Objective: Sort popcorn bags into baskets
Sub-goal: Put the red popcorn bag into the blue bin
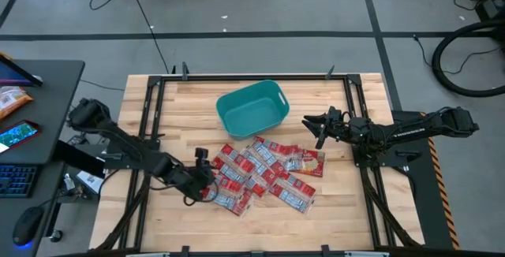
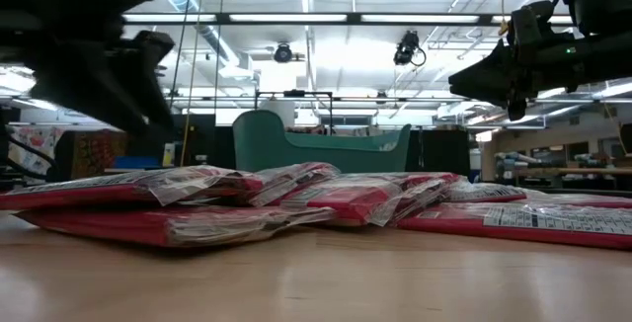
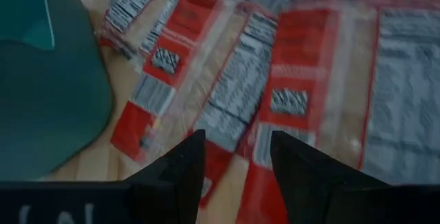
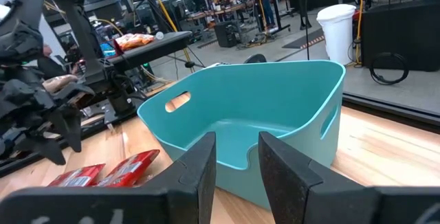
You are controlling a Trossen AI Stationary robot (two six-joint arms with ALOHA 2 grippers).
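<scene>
Left gripper [image 1: 207,180] first: we are hovering it over the left edge of the pile of bags [image 1: 264,174], fingers [image 3: 180,176] parted by less than a bag's short edge, with nothing between them. Its wrist view is showing overlapping red packets right under the tips and the tub's wall off to one side. We are judging the step in hand to be a pick from this edge.

To do it well, we are aiming for one bag [image 3: 179,80] whose edge lies free on the wood, not for the overlap, since closing there would likely lift two at once. We are keeping the fingers square to the packet's long side and pinching near the seam, where the film is stiffer; these bags look slick and floppy.

Middle of the table: tub [image 1: 252,107] is standing upright just behind the pile, apparently empty.

Right gripper [image 1: 318,126] is waiting beside the tub's right wall, fingers slightly apart and empty, facing the tub in its wrist view. We are keeping the carry path clear of it.
</scene>
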